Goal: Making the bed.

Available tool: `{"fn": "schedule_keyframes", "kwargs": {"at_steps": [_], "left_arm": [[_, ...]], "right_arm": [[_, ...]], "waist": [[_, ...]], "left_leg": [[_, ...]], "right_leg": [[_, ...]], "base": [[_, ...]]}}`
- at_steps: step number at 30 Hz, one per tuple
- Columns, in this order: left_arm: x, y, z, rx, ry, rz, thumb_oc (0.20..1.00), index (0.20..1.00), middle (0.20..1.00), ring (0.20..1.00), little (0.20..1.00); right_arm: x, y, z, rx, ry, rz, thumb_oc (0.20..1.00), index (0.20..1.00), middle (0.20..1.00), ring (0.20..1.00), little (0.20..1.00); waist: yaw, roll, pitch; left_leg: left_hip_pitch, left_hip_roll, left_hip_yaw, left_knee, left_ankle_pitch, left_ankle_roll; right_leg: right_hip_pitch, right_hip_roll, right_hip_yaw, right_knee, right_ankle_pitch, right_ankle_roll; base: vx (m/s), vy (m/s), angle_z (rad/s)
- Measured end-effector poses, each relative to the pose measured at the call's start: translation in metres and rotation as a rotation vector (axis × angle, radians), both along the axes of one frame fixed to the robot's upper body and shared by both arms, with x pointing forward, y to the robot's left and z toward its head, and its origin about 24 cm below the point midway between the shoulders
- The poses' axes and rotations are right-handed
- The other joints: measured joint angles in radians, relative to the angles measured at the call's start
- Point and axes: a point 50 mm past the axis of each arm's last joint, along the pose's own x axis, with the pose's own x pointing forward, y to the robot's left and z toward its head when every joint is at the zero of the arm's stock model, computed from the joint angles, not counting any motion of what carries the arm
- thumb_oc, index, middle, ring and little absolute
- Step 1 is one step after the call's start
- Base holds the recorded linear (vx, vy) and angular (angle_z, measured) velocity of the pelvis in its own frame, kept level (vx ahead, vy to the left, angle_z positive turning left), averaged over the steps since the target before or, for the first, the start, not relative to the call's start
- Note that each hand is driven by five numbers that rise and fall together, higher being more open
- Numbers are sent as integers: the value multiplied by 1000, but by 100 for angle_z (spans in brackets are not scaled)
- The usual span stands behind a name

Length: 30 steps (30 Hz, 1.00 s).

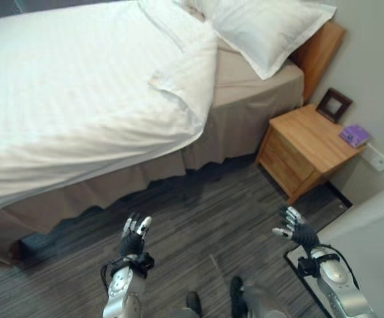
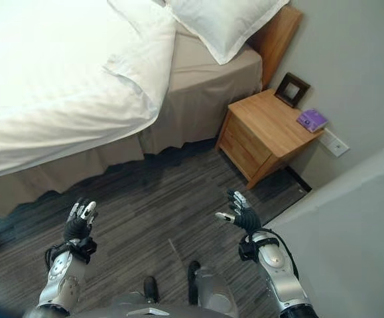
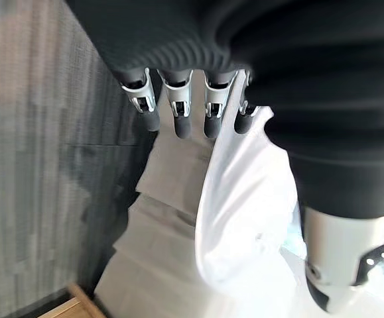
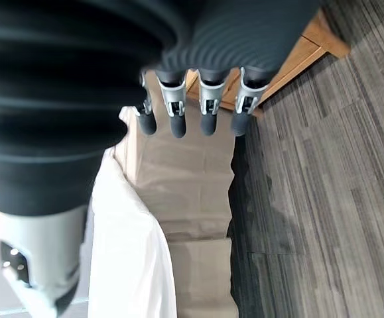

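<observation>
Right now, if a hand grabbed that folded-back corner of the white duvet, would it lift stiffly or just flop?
Probably flop: the white duvet already droops in soft folds over the bed's edge, and its turned-back corner sags. It looks puffy, so likely light for its bulk. Both hands, left hand and right hand, hang open above the floor.

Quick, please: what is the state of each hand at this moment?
Left hand: open, holding nothing, raised above the floor.
Right hand: open, holding nothing, also above the floor.

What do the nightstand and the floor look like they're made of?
The nightstand looks like wood or wood veneer: warm orange-brown with a faint grain and a smooth matte top. The floor seems to be dark grey carpet or plank flooring, streaked in fine lines; which one is unclear.
</observation>
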Motion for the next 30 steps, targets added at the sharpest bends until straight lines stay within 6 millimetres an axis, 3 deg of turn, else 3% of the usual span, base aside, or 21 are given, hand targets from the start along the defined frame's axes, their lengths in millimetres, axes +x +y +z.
{"fn": "schedule_keyframes", "kwargs": {"at_steps": [1,2,6,8,9,10,11,12,13,14,15,17,18,19,21,22,24,25,27,28,30], "left_arm": [[0,0,0,2,1,0,1000,1000,1000,1000,1000],[0,3,2,21,1,-2,1000,1000,1000,1000,1000],[7,9,7,51,-14,10,1000,1000,1000,1000,1000],[12,7,11,55,-35,4,1000,1000,1000,1000,1000],[23,-5,17,38,-70,-20,1000,1000,1000,1000,1000],[27,-10,20,50,-85,-57,1000,1000,1000,1000,1000],[30,-20,21,40,-98,-91,1000,1000,1000,1000,1000],[30,-23,21,27,-99,-94,1000,1000,1000,1000,1000],[31,-29,20,4,-104,-99,1000,1000,1000,1000,1000],[35,-32,23,-7,-120,-101,1000,1000,1000,1000,1000],[39,-36,28,-14,-148,-114,1000,1000,1000,1000,1000],[37,-36,27,-32,-147,-106,1000,1000,1000,1000,1000],[34,-38,24,-53,-139,-102,1000,1000,1000,1000,1000],[31,-38,20,-56,-127,-96,1000,1000,1000,1000,1000],[22,-32,14,-48,-95,-80,1000,1000,1000,1000,1000],[18,-28,11,-43,-79,-75,1000,1000,1000,1000,1000],[9,-20,6,-35,-56,-44,1000,1000,1000,1000,1000],[4,-14,2,-28,-35,-21,1000,1000,1000,1000,1000],[0,-9,0,-24,-20,0,1000,1000,1000,1000,1000],[0,-9,0,-23,-22,0,1000,1000,1000,1000,1000],[5,-12,3,-21,-35,-18,1000,1000,1000,1000,1000]], "right_arm": [[-3,0,-2,2,11,1,1000,1000,1000,1000,1000],[-7,3,-6,5,27,11,1000,1000,1000,1000,1000],[-6,11,-6,29,26,20,1000,1000,1000,1000,1000],[-6,11,-6,31,27,22,1000,1000,1000,1000,1000],[-6,10,-7,32,29,18,1000,1000,1000,1000,1000],[-8,10,-9,32,38,20,1000,1000,1000,1000,1000],[0,9,-5,17,24,37,1000,1000,1000,1000,1000],[5,10,-1,15,4,41,1000,1000,1000,1000,1000],[14,8,3,7,-18,40,1000,1000,1000,1000,1000],[18,6,6,4,-32,31,1000,1000,1000,1000,1000],[18,0,10,-6,-45,13,1000,1000,1000,1000,1000],[18,-2,10,-14,-52,0,1000,1000,1000,1000,1000],[13,-8,7,-28,-37,-29,1000,1000,1000,1000,1000],[14,-10,8,-30,-42,-44,1000,1000,1000,1000,1000],[16,-10,9,-22,-48,-51,1000,1000,1000,1000,1000],[14,-12,7,-21,-43,-61,1000,1000,1000,1000,1000],[12,-13,5,-24,-31,-65,1000,1000,1000,1000,1000],[11,-12,4,-20,-27,-67,1000,1000,1000,1000,1000],[6,-13,0,-19,-10,-74,1000,1000,1000,1000,1000],[4,-13,-2,-16,-3,-75,1000,1000,1000,1000,1000],[-6,-14,-7,-14,27,-76,1000,1000,1000,1000,1000]], "waist": [[0,-1,0],[-3,3,3],[-31,4,28],[-46,0,28],[-76,-7,26],[-91,-22,11],[-104,-7,7],[-106,-3,5],[-109,0,-1],[-108,-9,-5],[-90,-27,-12],[-57,-37,-18],[-43,-60,-23],[-44,-78,-21],[-46,-66,-27],[-45,-60,-31],[-38,-46,-34],[-35,-40,-37],[-12,-43,-39],[-18,-44,-39],[-23,-43,-48]], "left_leg": [[0,-10,-8,0,0,0],[-14,-16,-29,2,1,2],[-18,-5,-82,14,1,1],[-5,-4,-108,11,-1,-2],[1,11,-172,31,-25,-38],[6,16,-208,29,-30,-47],[47,74,-219,-1,-36,-65],[54,100,-216,39,-30,-105],[10,135,-217,182,-49,-139],[-75,141,-216,349,-48,-149],[-213,179,-164,610,23,-148],[-283,247,-110,771,187,-118],[-339,250,-42,847,152,-146],[-339,227,22,774,121,-146],[-332,209,100,569,114,-148],[-304,197,132,403,114,-150],[-264,162,92,152,121,-142],[-245,134,40,37,130,-129],[-234,52,-52,-21,163,-88],[-224,32,-46,-15,167,-80],[-223,10,35,87,176,-56]], "right_leg": [[9,-27,-1,-83,3,4],[27,-59,5,-257,7,11],[71,-56,24,-457,23,29],[91,-54,22,-466,25,26],[115,-21,94,-337,14,27],[152,-9,99,-332,7,22],[171,40,77,-305,32,-9],[194,64,50,-294,45,-48],[222,104,15,-272,6,-98],[233,107,-9,-275,-9,-121],[263,111,-31,-297,-4,-174],[327,157,-24,-323,-34,-222],[381,164,-22,-371,-44,-246],[402,156,-17,-390,-16,-248],[437,172,-15,-429,-21,-233],[467,191,-12,-461,-19,-224],[499,219,6,-476,-24,-217],[512,232,28,-476,-29,-208],[554,238,54,-476,-30,-206],[570,238,53,-476,-37,-196],[605,237,48,-476,-49,-179]], "base": [[434,-102,50],[468,-97,48],[447,-137,38],[678,-296,61],[309,-150,95],[462,-241,119],[479,-303,74],[626,-565,51],[465,-475,45],[583,-649,37],[418,-407,20],[496,-323,-4],[551,-101,-2],[540,-40,-13],[415,60,-15],[365,111,-11],[249,75,-35],[211,53,-50],[364,129,-73],[291,155,-58],[186,183,-30]]}}
